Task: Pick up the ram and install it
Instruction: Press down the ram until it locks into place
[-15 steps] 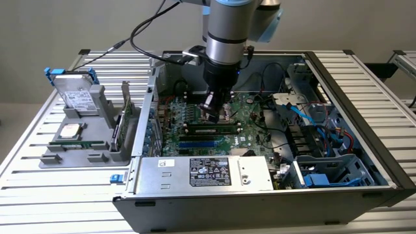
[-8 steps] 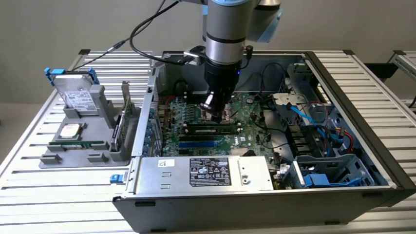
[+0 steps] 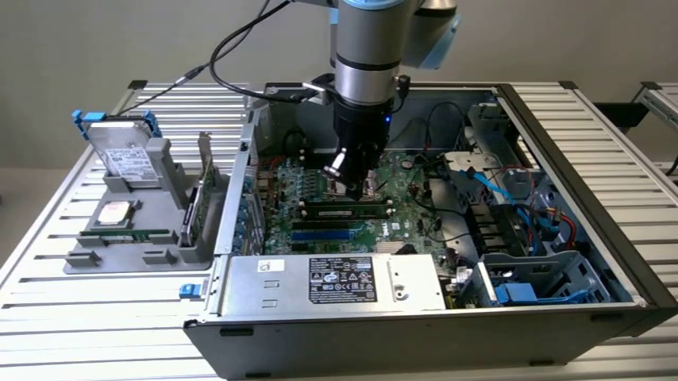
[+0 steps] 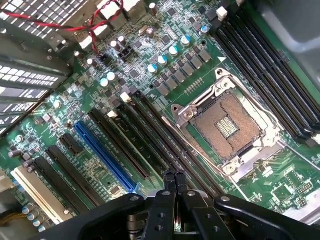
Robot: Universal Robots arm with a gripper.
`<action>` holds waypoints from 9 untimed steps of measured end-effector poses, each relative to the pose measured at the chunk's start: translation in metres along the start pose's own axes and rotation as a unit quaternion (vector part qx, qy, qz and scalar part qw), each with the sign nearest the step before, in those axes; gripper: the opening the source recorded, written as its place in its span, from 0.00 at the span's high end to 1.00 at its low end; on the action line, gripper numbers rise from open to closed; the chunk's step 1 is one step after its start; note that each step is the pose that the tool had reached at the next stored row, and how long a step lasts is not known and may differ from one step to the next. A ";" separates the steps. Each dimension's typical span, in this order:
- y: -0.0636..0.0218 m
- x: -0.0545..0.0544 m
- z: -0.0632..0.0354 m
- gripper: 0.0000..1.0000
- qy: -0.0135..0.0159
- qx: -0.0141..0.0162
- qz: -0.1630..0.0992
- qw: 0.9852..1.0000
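In the exterior view the ram (image 3: 344,210), a narrow green stick with black chips, lies along a black motherboard slot with a white clip at each end. My gripper (image 3: 355,184) hangs straight down over it, close above. In the wrist view my gripper (image 4: 174,177) is shut, its fingertips pressed together with nothing between them. They point at the long black slots (image 4: 150,142) beside the empty processor socket (image 4: 227,125). Whether the fingertips touch the ram I cannot tell.
A grey holder (image 3: 159,171) at the exterior view's left carries a silver hard drive with blue rails (image 3: 122,155), a square silver processor chip (image 3: 114,213) and another green stick (image 3: 125,236). The case walls (image 3: 588,190), power supply (image 3: 339,282) and loose cables (image 3: 509,194) surround the motherboard.
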State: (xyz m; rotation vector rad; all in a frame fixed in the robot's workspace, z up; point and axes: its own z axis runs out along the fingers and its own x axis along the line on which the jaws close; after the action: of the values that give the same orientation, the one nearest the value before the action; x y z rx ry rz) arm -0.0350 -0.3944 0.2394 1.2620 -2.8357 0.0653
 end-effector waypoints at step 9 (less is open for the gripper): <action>0.0000 0.000 0.0000 0.90 0.000 -0.001 0.064 0.998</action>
State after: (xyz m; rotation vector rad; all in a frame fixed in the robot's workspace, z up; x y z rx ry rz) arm -0.0351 -0.3944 0.2394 1.0791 -2.9133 0.0657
